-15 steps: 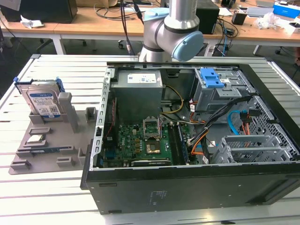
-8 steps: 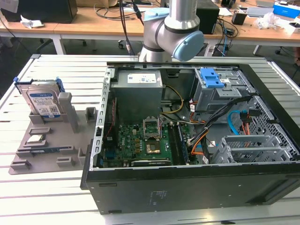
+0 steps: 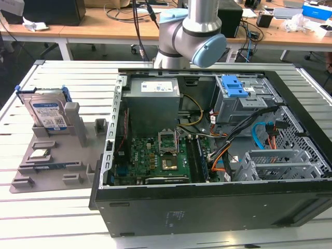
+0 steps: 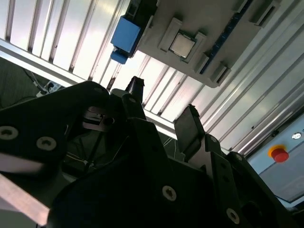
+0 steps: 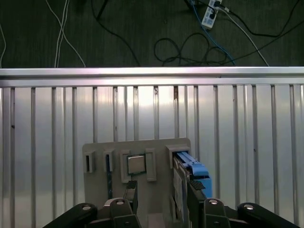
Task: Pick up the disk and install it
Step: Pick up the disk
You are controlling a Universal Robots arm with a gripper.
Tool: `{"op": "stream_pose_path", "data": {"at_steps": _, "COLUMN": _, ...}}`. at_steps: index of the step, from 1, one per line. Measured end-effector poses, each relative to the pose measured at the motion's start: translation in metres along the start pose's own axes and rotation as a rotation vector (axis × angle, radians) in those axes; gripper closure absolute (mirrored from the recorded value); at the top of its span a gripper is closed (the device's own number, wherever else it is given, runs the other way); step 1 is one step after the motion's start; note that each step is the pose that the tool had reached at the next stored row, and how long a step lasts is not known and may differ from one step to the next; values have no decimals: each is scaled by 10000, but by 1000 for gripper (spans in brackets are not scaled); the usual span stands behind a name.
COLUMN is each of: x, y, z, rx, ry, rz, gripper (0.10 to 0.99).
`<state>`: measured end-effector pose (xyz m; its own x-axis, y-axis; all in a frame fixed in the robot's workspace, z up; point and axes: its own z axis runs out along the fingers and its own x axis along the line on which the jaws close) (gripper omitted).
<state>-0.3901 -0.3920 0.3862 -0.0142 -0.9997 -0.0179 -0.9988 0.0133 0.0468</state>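
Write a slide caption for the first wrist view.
Open fingers poised near the grey fixture tray, where the disk stands on edge beside the flat-lying processor chip, on the slatted table.

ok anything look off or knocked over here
Nothing stands out. The disk stands upright in its slot on the grey tray, the chip lies flat in its pocket, and the gripper is open, holding nothing.
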Motion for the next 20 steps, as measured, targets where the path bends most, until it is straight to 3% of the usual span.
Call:
{"op": "stream_pose_path", "data": {"at_steps": 2, "x": -35, "y": -77, "z": 11, "rx": -17, "ry": 0, "rz": 2, "gripper": 545}}
{"op": "stream_pose_path", "data": {"at_steps": 6, "x": -117, "y": -167, "z": 47, "rx": -37, "ry": 0, "rz": -2, "gripper": 545}}
{"op": "stream_pose_path", "data": {"at_steps": 9, "x": -217, "y": -279, "z": 155, "rx": -57, "ry": 1, "rz": -15, "gripper": 545}}
{"op": "stream_pose_path", "data": {"at_steps": 11, "x": -292, "y": -294, "z": 239, "rx": -57, "ry": 3, "rz": -51, "gripper": 545}}
{"op": "stream_pose_path", "data": {"at_steps": 15, "x": -374, "y": -299, "z": 326, "rx": -57, "ry": 4, "rz": -97, "gripper": 545}}
{"op": "stream_pose_path", "data": {"at_steps": 20, "x": -386, "y": -306, "z": 428, "rx": -60, "ry": 11, "rz": -217, "gripper": 545}}
